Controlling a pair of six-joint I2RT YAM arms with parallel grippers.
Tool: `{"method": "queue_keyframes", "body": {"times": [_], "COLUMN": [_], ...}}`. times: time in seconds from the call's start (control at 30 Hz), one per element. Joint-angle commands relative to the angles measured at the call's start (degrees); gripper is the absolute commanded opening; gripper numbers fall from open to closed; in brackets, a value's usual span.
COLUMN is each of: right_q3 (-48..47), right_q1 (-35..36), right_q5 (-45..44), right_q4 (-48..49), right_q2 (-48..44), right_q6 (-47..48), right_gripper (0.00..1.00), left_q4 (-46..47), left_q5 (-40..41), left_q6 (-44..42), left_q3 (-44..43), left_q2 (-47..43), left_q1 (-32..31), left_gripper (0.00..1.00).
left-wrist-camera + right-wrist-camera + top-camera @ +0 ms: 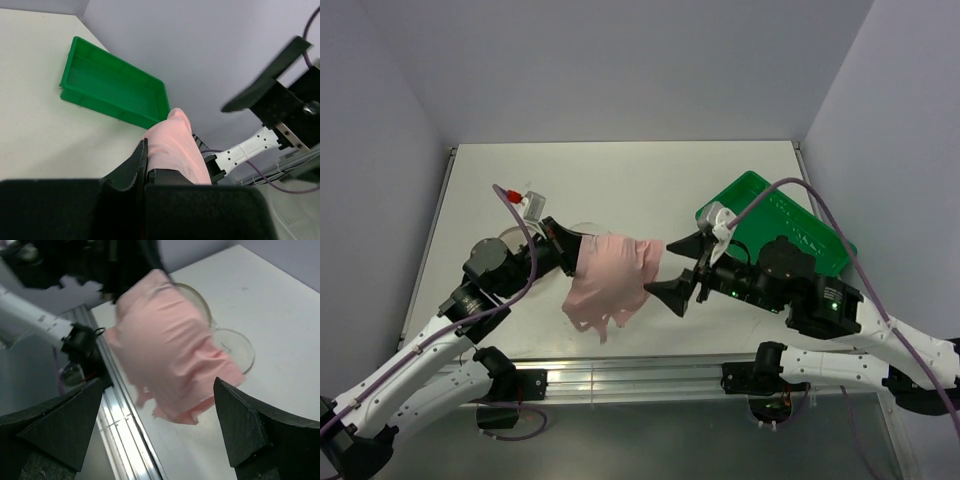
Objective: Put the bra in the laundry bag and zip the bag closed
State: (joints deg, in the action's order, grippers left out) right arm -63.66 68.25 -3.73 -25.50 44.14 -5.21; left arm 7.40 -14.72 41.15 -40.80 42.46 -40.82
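Green tray [790, 215] on white table [620, 180]

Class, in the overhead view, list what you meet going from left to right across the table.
left pincer → pink bra → right pincer → green tray

I see the pale pink cloth bra [612, 280]: soft, smooth and matt. The round see-through laundry bag [235, 347] looks thin. The green plastic tray [107, 75] is smooth and a bit shiny. The white table [620, 180] is matt. The right gripper [157, 384] has dull black plastic fingers [245, 425]. The silver metal rail [640, 375] has grooves.
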Motion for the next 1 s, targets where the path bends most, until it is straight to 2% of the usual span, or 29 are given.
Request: {"method": "queue_keyframes", "body": {"times": [0.0,0.1,0.13,0.17,0.3,0.43,0.53,0.73,0.77,0.9,0.93,0.97], "right_q3": [3.97,9.59,11.61,12.58,18.21,26.11,27.62,29.11,29.55,30.44,30.52,30.52], "right_q1": [-9.05,-16.8,-18.05,-18.58,-18.59,-18.59,-18.59,-18.59,-18.59,-18.5,-18.59,-18.59], "right_q5": [1.86,12.22,18.6,20.58,23.67,30.52,32.03,32.38,32.29,31.59,31.24,31.06], "right_q4": [10.96,18.87,20.73,22.06,28.82,41.56,44.74,47.81,48.78,50.2,50.19,50.19], "right_q2": [1.39,-0.19,-0.46,-0.63,-2.03,-3.27,-2.57,-1.6,-1.86,-1.87,-1.69,-1.6], "right_q6": [-9.09,-12.17,-12.97,-13.68,-17.01,-21.32,-23.17,-25.63,-26.16,-27.57,-27.66,-27.75], "right_gripper": [0.98,0.98,0.98,0.98,1.0,1.0,0.94,0.71,0.64,0.54,0.49,0.34], "left_q4": [3.93,6.31,7.18,7.71,10.61,12.55,12.73,12.73,12.73,11.15,10.45,10.18], "left_q5": [0.49,-2.06,-2.85,-3.29,-3.56,-4.35,-4.35,-3.3,-3.12,-1.46,-1.19,-0.84], "left_q6": [-0.1,1.21,1.57,1.83,3.15,3.41,3.15,3.15,3.15,2.1,1.92,1.75], "left_q3": [1.42,2.38,2.65,3.26,5.28,6.25,6.17,6.34,6.6,6.78,6.7,6.69], "left_q2": [-2.55,-3.52,-3.78,-3.87,-5.1,-4.75,-4.14,-4.49,-4.75,-6.59,-6.77,-7.12], "left_q1": [-0.14,-0.14,-0.14,-0.14,-0.14,-0.23,-0.14,-0.14,-0.14,-0.14,-0.14,-0.14], "left_gripper": [0.0,0.0,0.0,0.0,0.0,0.0,0.0,0.0,0.0,0.0,0.0,0.0]}}
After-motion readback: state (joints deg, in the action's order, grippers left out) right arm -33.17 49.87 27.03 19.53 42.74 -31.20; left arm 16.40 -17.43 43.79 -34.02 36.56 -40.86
